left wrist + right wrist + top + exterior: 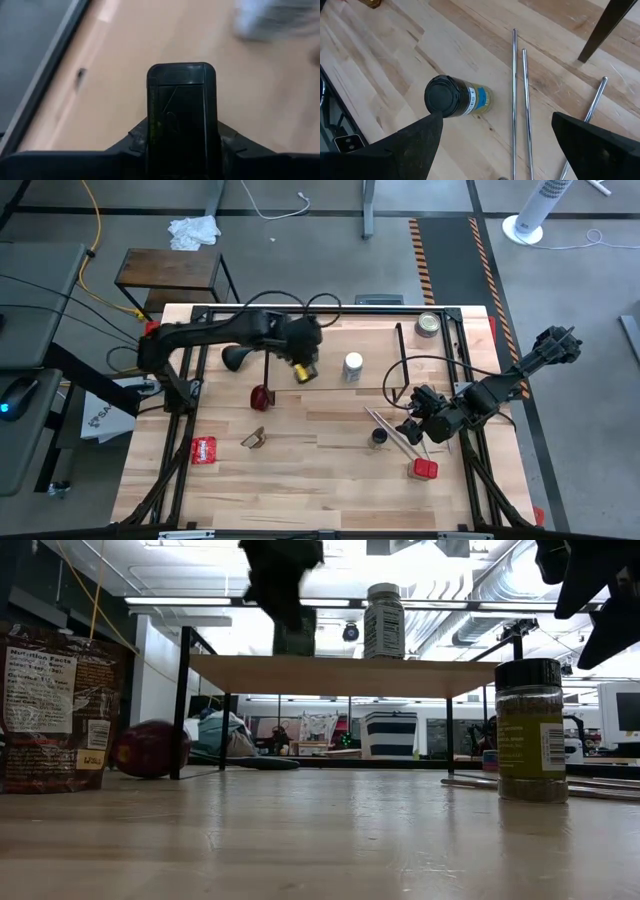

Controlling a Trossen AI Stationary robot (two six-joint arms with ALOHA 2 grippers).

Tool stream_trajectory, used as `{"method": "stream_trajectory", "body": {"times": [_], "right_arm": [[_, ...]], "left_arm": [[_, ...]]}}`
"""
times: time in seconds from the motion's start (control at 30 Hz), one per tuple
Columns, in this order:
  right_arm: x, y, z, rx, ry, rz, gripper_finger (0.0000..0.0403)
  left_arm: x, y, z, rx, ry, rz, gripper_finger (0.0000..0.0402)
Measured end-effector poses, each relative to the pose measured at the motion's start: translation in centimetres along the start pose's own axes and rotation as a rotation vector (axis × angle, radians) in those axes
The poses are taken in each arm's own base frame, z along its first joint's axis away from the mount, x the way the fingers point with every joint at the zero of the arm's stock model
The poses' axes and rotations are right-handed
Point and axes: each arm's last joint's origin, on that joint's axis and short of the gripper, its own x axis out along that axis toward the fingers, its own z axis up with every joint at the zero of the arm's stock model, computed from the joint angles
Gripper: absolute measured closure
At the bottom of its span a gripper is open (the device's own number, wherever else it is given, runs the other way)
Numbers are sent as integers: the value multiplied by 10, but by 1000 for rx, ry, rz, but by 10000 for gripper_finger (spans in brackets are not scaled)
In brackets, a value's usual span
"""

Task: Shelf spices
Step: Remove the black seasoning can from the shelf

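Spices: one jar (181,115) is clenched in my left claw (303,369) at the shelf (330,675), near the white-capped jar (353,366). I'd seat it upright, then let go gently. My right claw (495,142) hangs released over a black-capped jar (455,97) on the worktop (380,60).

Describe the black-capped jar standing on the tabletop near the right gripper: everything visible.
The black-capped jar is a small clear jar with a round black cap, a white-and-blue label and greenish-brown contents. It stands upright on the butcher-block tabletop, in front of the shelf, beside thin metal rods. Nothing touches it; the right gripper hovers above it, open.
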Motion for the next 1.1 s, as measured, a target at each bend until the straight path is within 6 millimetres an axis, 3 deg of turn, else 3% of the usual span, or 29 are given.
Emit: {"method": "stream_trajectory", "body": {"times": [0.17,0.27,0.37,0.5,0.63,0.77,0.93,1.1], "right_arm": [[0,0,0,-31,1,0,32],[0,0,0,-57,1,1,32],[0,0,0,-71,2,1,32],[0,0,0,-83,0,3,32],[0,2,0,-122,-5,22,32],[0,4,1,-134,-9,40,32],[0,6,0,-127,10,67,32],[-1,9,1,-117,11,99,32]], "left_arm": [[-46,-39,-39,61,92,-72,293],[-66,-80,-72,146,112,-92,293],[-70,-125,-110,223,97,-108,293],[-53,-170,-156,237,37,-105,293],[-21,-196,-175,193,-29,-147,293],[12,-210,-176,273,-62,-154,288],[49,-212,-174,379,15,-97,258],[60,-207,-167,415,64,-126,228]]}}
